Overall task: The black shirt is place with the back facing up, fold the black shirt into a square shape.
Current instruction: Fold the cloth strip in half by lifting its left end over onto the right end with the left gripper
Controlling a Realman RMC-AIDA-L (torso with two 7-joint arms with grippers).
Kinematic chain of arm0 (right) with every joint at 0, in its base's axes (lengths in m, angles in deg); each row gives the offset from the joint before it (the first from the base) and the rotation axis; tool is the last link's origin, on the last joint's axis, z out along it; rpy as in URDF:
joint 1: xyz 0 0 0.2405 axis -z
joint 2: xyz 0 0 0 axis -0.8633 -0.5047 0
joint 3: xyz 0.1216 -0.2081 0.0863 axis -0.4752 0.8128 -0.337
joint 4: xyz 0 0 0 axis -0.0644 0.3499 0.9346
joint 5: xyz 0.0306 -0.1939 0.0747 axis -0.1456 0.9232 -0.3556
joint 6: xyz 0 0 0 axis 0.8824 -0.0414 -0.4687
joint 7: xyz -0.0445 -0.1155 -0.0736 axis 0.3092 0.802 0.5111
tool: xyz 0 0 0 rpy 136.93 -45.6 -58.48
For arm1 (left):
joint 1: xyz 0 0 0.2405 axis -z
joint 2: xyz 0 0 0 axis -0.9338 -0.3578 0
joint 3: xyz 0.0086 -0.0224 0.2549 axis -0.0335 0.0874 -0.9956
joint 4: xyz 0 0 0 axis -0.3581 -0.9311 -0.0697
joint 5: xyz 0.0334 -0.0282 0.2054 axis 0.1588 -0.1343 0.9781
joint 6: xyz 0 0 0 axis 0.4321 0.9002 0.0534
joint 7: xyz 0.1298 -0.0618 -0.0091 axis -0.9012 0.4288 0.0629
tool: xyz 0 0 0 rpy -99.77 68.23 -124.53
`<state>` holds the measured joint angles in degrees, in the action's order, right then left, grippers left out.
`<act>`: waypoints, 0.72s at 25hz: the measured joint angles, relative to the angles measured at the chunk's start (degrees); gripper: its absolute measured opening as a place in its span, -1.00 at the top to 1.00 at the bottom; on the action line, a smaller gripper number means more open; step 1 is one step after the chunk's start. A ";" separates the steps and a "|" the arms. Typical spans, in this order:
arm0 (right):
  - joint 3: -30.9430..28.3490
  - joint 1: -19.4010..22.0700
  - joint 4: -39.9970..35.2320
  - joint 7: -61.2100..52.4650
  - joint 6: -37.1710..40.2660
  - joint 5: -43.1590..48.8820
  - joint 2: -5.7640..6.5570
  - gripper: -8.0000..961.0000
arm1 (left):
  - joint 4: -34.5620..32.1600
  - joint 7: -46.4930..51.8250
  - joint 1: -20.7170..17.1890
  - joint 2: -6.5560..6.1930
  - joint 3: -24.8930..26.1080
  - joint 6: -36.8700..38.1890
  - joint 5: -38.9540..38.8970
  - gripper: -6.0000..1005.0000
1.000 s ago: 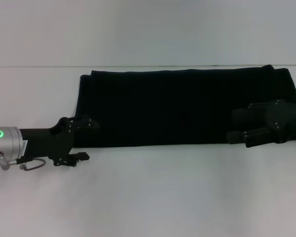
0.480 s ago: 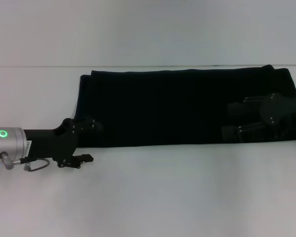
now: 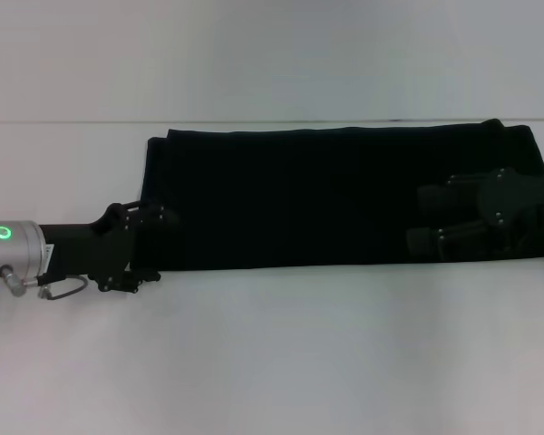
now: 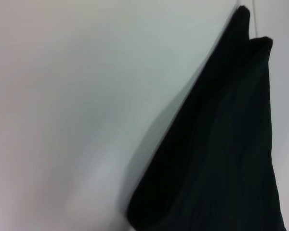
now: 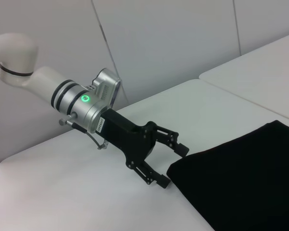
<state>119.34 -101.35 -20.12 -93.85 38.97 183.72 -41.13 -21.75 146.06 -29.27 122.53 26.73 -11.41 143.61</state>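
- The black shirt lies flat on the white surface as a long horizontal band, already narrowed along its length. No sleeves show at the outline.
- Judged from this shape, the lengthwise folds are complete. The crosswise fold that shortens the band into a square is not yet done.
- The left end effector sits at the near left corner of the shirt. Its fingers are spread apart, one at the fabric's left edge and one just outside the near hem, with nothing gripped. The right wrist view confirms the released state, the fingers straddling the corner without closing.
- The right end effector is over the right end of the band, near its front hem. Its two fingers stand apart and point toward the shirt's centre; no fabric is visibly pinched.
- The next step likely calls for both end effectors to secure an end of the band and carry it across to the opposite end.
- The surface is plain white and matte, and a seam line runs across it just behind the shirt.
- Pale wall panels with vertical joints stand behind the surface.
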 joint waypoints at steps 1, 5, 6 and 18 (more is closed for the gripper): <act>-0.02 0.00 0.00 -0.01 0.06 -0.15 0.00 -0.89 | 0.00 0.00 0.09 -0.04 -0.05 -0.14 0.07 -0.86; -0.15 0.03 0.00 -0.02 0.22 -0.72 0.01 -0.89 | -0.03 -0.01 0.18 -0.09 -0.33 -0.36 0.23 -0.86; -0.25 0.05 0.00 -0.01 0.24 -0.76 0.03 -0.89 | -0.04 -0.01 0.18 -0.09 -0.34 -0.36 0.27 -0.86; -0.43 0.02 0.00 -0.04 0.28 -0.82 0.09 -0.89 | -0.41 -0.02 -0.36 -0.10 -0.02 -1.07 1.87 -0.86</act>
<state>118.91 -101.33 -20.12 -93.89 39.26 182.90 -41.04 -22.16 146.04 -29.63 122.43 26.71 -12.48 145.48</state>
